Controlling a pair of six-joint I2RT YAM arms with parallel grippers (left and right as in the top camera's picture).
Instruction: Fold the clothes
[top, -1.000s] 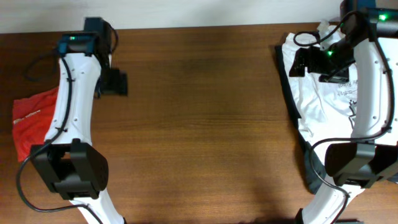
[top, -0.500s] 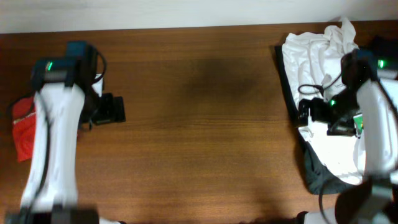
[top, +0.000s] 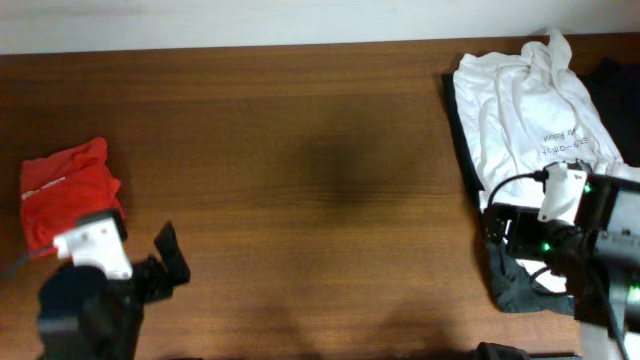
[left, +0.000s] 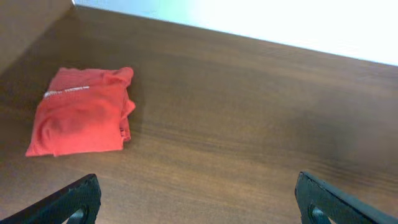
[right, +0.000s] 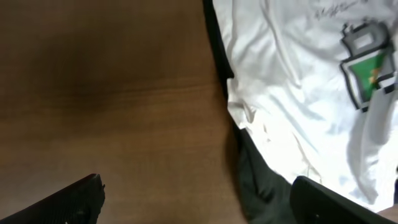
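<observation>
Orange-red, the folded T-shirt lies near the left edge of the table. The white tee sprawls unfolded at the right, over a dark garment. Our left gripper and right gripper gape empty. If we pinch deep, we could catch both layers and drag them together.

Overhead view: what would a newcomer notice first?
The bright orange-red T-shirt, folded small, lies at the left edge of the table. Opposite, a rumpled white tee sprawls over a dark garment at the right edge. The left claw and right claw are open and empty, near the front edge.
</observation>
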